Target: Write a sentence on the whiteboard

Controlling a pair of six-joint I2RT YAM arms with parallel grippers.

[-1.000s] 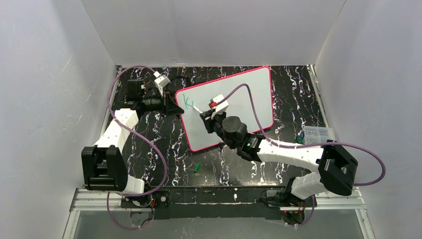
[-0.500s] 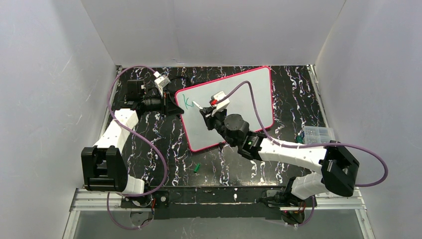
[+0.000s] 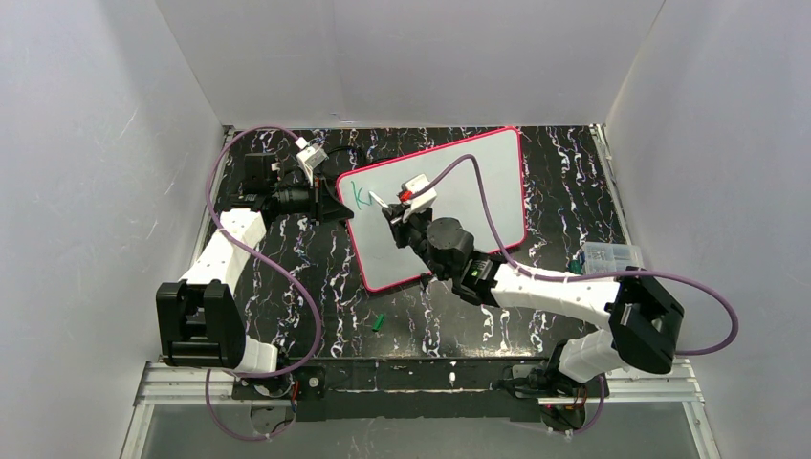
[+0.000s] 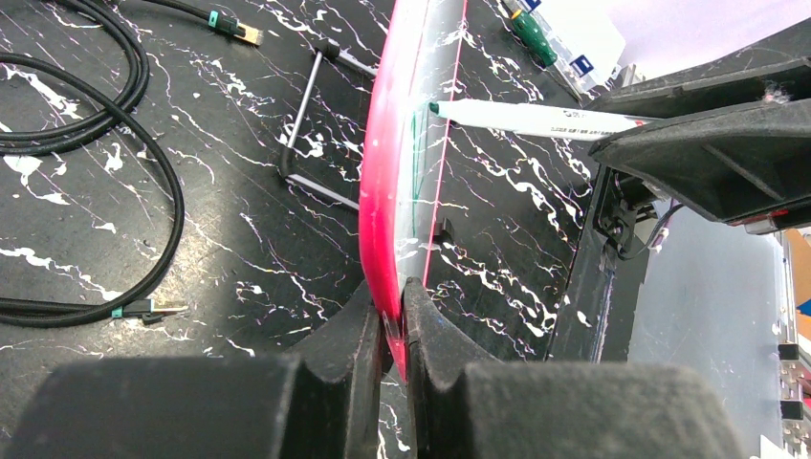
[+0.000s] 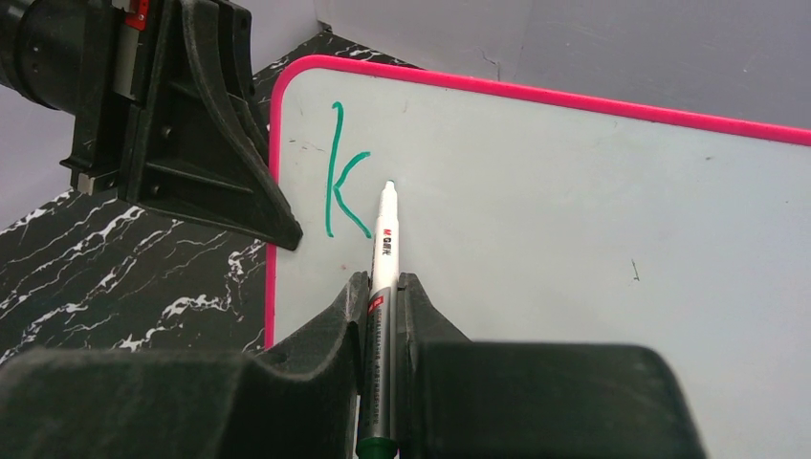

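The whiteboard [image 3: 459, 191] sits skewed across the far middle of the black marbled table [image 3: 316, 273]; the left gripper [image 4: 394, 306] is clamped on its pink rim at the left edge, one finger on each face; the right gripper [image 5: 383, 292] is closed around a white marker [image 5: 384, 234], whose tip points at the board just right of the lettering; whether the tip touches cannot be told; the sentence [image 5: 340, 177] is a single green k near the gripped edge; a small green object [image 3: 378, 322] lies on the table below the board.
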